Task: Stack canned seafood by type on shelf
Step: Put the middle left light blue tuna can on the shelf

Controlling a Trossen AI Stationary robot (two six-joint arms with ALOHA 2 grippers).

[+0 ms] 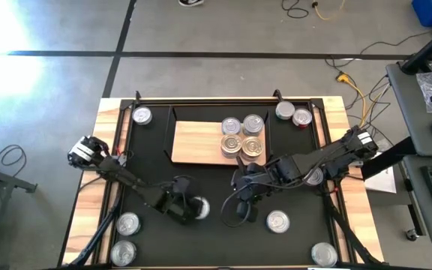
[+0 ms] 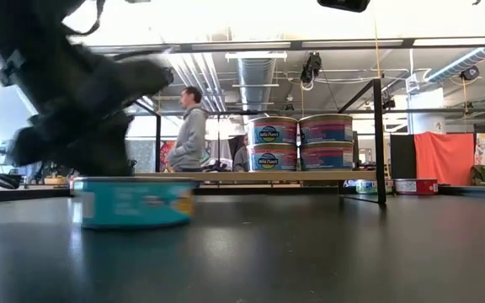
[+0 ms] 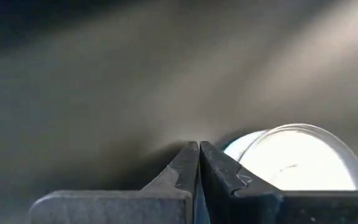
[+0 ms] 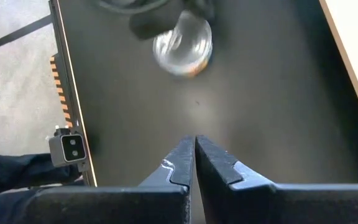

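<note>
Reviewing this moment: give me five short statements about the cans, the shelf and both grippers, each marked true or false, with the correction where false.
1. Four short round metal tins stand on the light-wood shelf board, in two stacks of two as the low view shows. True.
2. The left gripper holds a can. False: its fingers are shut on nothing, beside a silver-topped can on the black mat.
3. The right gripper is shut and empty. True.
4. The shelf board carries no cans. False: four stand on it.
5. Loose cans lie on the mat around the shelf. True.
</note>
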